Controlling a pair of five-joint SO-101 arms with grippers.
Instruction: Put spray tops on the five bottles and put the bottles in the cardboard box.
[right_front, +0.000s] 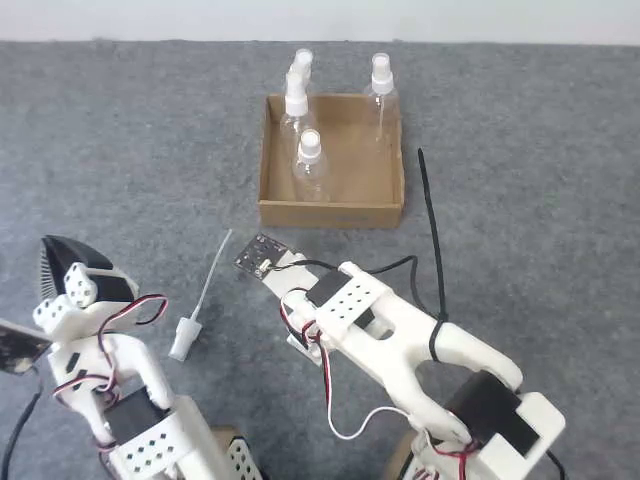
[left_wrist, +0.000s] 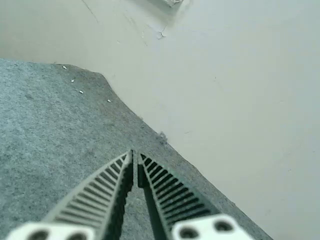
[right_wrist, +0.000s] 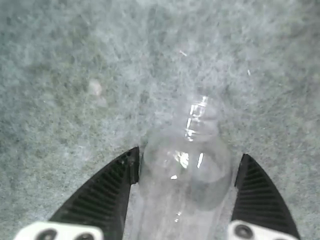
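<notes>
The cardboard box (right_front: 333, 213) sits at the far middle of the grey mat. Several clear bottles with white spray tops stand in it, one near its middle (right_front: 311, 165) and one at its far right corner (right_front: 380, 85). A loose spray top (right_front: 184, 337) with a long dip tube lies on the mat between the arms. An uncapped clear bottle (right_wrist: 187, 170) lies on the mat between the fingers of my right gripper (right_wrist: 187, 155), which is open around it. My left gripper (left_wrist: 135, 156) is shut on nothing, raised at the near left (right_front: 70, 265) and pointing at a wall.
A black cable (right_front: 432, 220) rises from the right arm (right_front: 400, 335) beside the box's right side. The mat edge and a pale wall (left_wrist: 225, 100) lie beyond the left gripper. Open mat lies left of the box.
</notes>
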